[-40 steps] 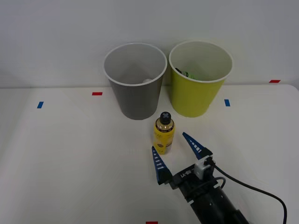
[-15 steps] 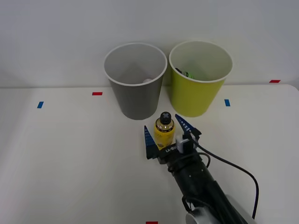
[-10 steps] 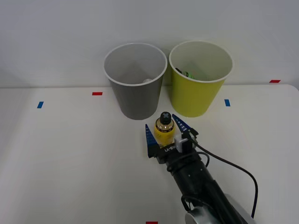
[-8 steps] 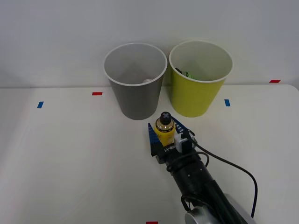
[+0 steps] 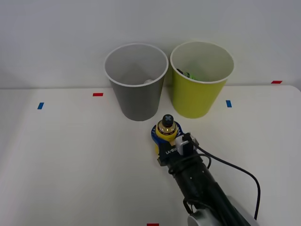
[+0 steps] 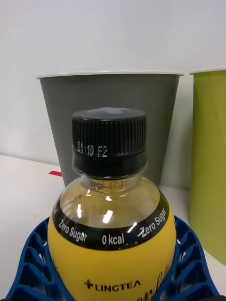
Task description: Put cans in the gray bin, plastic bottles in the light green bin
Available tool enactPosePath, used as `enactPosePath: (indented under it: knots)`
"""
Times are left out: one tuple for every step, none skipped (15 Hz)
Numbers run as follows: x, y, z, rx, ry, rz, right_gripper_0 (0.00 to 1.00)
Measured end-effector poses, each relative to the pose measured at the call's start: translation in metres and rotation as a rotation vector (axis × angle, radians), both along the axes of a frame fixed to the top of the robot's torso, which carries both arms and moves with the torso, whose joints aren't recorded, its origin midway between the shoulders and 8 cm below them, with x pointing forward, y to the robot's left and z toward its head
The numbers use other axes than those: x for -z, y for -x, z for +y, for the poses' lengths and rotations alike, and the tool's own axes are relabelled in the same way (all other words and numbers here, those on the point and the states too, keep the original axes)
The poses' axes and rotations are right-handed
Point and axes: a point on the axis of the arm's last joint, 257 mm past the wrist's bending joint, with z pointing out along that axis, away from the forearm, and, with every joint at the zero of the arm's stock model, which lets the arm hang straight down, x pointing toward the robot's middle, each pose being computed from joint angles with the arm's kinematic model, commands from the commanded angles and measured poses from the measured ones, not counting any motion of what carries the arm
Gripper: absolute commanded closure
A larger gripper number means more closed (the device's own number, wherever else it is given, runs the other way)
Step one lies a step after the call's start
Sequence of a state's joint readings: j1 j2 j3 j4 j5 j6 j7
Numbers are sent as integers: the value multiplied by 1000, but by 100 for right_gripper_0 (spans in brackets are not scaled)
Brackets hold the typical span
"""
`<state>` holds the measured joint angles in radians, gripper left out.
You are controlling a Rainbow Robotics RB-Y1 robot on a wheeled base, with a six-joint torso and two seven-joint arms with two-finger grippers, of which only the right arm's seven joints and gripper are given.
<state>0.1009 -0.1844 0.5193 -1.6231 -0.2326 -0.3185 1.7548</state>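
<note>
1. Farthest to the left of the gray bin I see a small blue tape mark [image 5: 40,105] on the white table [image 5: 70,160], and nearer the bin a small red tape mark [image 5: 98,94].
2. The round, tapered gray plastic bin with a white rim [image 5: 137,84] stands upright at the back of the table, close to the pale wall; I take it as my landmark. Something small and pale lies deep inside it, too hidden for me to tell what it is.
3. Just in front of the gray bin, slightly to its right, stands the small yellow plastic bottle with a black ribbed cap and clear neck [image 5: 165,130], upright on the table and apart from the bin's wall. From my wrist camera the bottle [image 6: 111,221] sits directly before the gray bin [image 6: 109,113], its label band reading "Zero Sugar 0 kcal".
4. My right gripper [image 5: 166,136] is clamped on that bottle: the blue ribbed fingers [image 6: 33,263] press against its body on both sides, below the shoulder.
5. The black right arm [image 5: 202,188] runs from the bottle toward the near right edge of my front view, with a black cable looping beside it.
6. Immediately right of the gray bin, nearly touching it, stands the round, tapered yellow-green plastic bin with a white rim [image 5: 200,80]; a green-labelled item rests inside against its wall.
7. Right of that bin I see another blue tape mark [image 5: 228,103], and farther right a red one [image 5: 276,82].
</note>
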Motion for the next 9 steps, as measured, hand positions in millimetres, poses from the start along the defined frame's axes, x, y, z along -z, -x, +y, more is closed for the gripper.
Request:
enactPosePath:
  knots:
    - [1,3,-2,-11,6,-8,100]
    - [0,6,-3,-22,11,-18,100]
    - [-1,10,-3,-35,18,-27,100]
    - [-5,14,-3,-47,13,-45,100]
    - [-12,17,-2,-52,1,-65,100]
    - [-19,18,-1,-55,-14,-78,100]
    - [-28,19,1,-58,-32,-91,100]
    - [-39,21,3,-60,-52,-105,100]
    - [-49,24,3,-61,-74,-118,100]
